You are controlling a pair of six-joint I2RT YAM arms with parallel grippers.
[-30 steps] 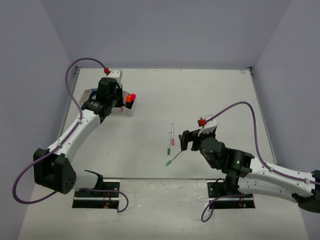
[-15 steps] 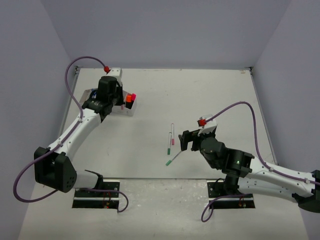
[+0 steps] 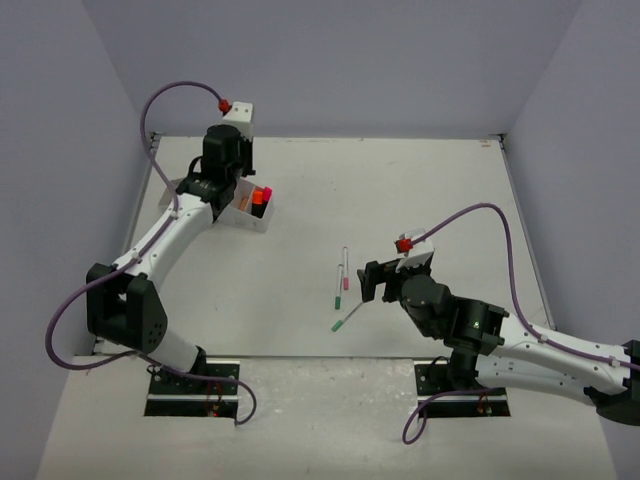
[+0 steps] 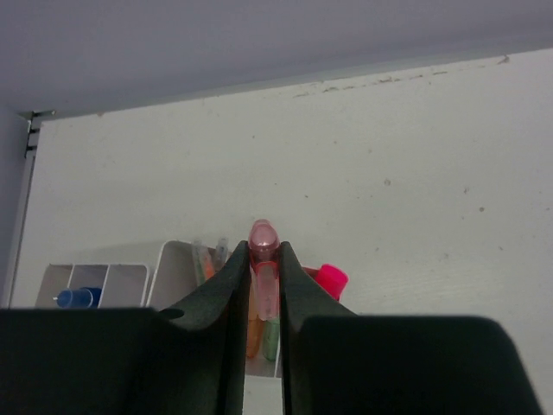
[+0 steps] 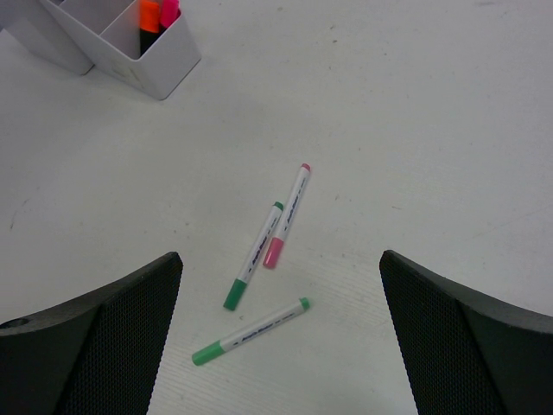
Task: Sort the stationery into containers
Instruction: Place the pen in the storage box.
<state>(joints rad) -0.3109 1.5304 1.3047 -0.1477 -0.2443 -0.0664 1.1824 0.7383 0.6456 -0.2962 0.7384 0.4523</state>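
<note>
My left gripper (image 4: 263,256) is shut on a translucent pink pen (image 4: 262,233), held above the white organiser (image 4: 169,259). The pen's rounded end pokes out past the fingertips. Orange and green markers (image 4: 259,333) and a pink highlighter (image 4: 331,279) stand in the compartments below, and a blue-capped bottle (image 4: 76,298) lies in one at the left. In the top view the left gripper (image 3: 232,182) hangs over the organiser (image 3: 256,220). My right gripper (image 5: 278,294) is wide open above three loose pens: one pink-capped (image 5: 288,216) and two green-capped (image 5: 255,256) (image 5: 251,331).
The organiser (image 5: 164,69) sits at the table's back left, next to the left wall. The three pens (image 3: 342,290) lie mid-table just left of the right gripper (image 3: 373,281). Purple cables loop off both arms.
The left arm has swung back and lifted its wrist higher over the organiser, still holding the pink pen. The right arm and the three loose pens have not moved.
</note>
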